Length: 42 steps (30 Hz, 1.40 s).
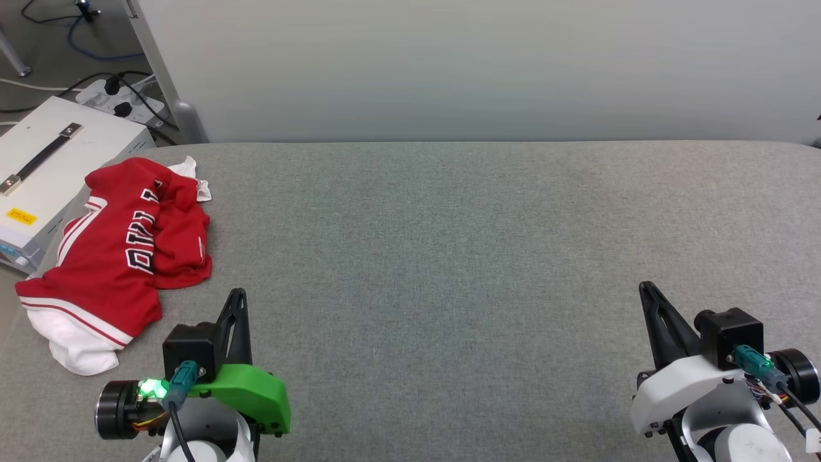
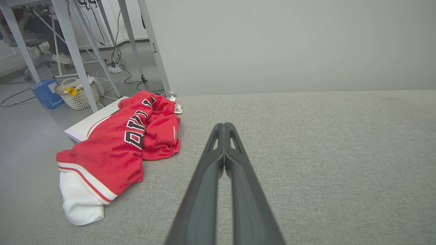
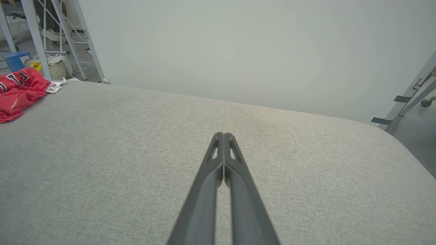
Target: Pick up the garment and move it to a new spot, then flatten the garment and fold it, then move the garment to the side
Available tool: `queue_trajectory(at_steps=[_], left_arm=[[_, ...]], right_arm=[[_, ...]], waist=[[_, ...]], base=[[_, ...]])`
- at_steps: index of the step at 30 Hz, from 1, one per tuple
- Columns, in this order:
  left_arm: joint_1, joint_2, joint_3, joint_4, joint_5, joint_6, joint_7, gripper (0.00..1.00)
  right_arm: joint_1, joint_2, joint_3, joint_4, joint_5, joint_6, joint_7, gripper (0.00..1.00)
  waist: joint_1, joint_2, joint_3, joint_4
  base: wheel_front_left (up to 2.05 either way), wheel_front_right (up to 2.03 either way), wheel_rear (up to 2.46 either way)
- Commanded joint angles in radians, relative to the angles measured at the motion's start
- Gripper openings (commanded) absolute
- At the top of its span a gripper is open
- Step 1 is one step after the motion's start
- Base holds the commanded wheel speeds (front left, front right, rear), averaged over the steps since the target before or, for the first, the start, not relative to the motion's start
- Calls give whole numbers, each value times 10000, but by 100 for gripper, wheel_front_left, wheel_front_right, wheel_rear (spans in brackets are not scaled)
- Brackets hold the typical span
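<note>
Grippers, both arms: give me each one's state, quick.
Left dark two-fingered gripper: shut, holding nothing.
Right dark two-fingered gripper: shut, holding nothing.

Red garment [image 1: 122, 250] crumpled, table's left edge

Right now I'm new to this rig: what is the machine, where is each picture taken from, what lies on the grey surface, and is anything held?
It is a wheeled robot with two arms. One picture comes from its head camera, looking down at a grey padded table. The other two come from cameras on the wrists, each looking along that arm's two dark fingers. The left end effector and the right end effector are both shut and hold nothing. The garment, a crumpled red jersey with white trim, lies untouched at the table's left edge. A white case stands beside it, off the table.
</note>
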Motion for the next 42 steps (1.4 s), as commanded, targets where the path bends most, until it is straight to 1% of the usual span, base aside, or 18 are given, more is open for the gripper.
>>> queue_trajectory(at_steps=[1,33,34,42], left_arm=[[11,-51,-1,-20,97,45,-7,0],[11,-51,-1,-20,97,45,-7,0],[0,2,0,2,-5,0,-2,100],[4,-1,8,75,-109,22,-126,100]], right_arm=[[106,-6,-16,-43,-97,-9,30,0],[106,-6,-16,-43,-97,-9,30,0],[-1,0,-1,2,9,0,-1,100],[-15,2,-103,82,96,0,-124,100]], waist=[[0,109,0,0],[0,109,0,0],[0,0,0,0],[0,5,17,-2]], base=[[0,0,0],[0,0,0],[0,0,0],[0,0,0]])
